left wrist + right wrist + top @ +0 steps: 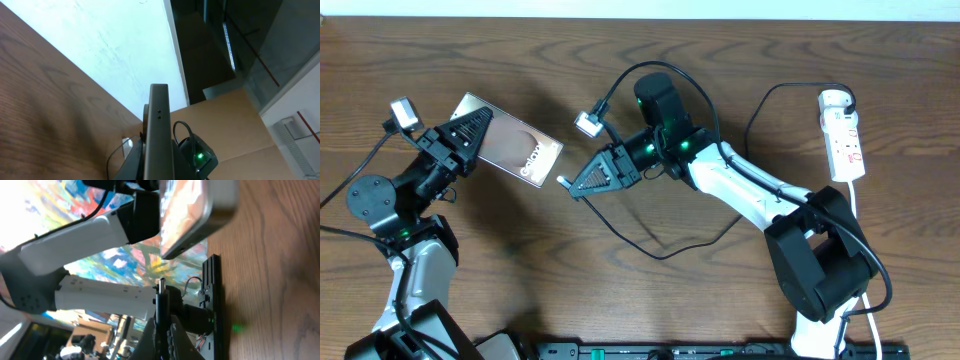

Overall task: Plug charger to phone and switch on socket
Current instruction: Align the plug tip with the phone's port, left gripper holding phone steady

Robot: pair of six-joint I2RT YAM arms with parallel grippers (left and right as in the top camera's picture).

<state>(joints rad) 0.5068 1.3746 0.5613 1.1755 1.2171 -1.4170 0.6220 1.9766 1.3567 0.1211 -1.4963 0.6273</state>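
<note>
In right end effector (pixel 580 186), charger (pixel 160 287) tip just beside phone (pixel 515 150)

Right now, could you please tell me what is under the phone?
Only wooden table shows around the phone, gripped at one end by the left hand. The patch directly beneath it is covered.

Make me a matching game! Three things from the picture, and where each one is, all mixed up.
Things:
1. phone
2. charger
3. socket

Places:
A. its plug tip is pinched in the right gripper
B. lying near the right edge of the table
C. held in the left gripper

Pairs: 1-C, 2-A, 3-B
</note>
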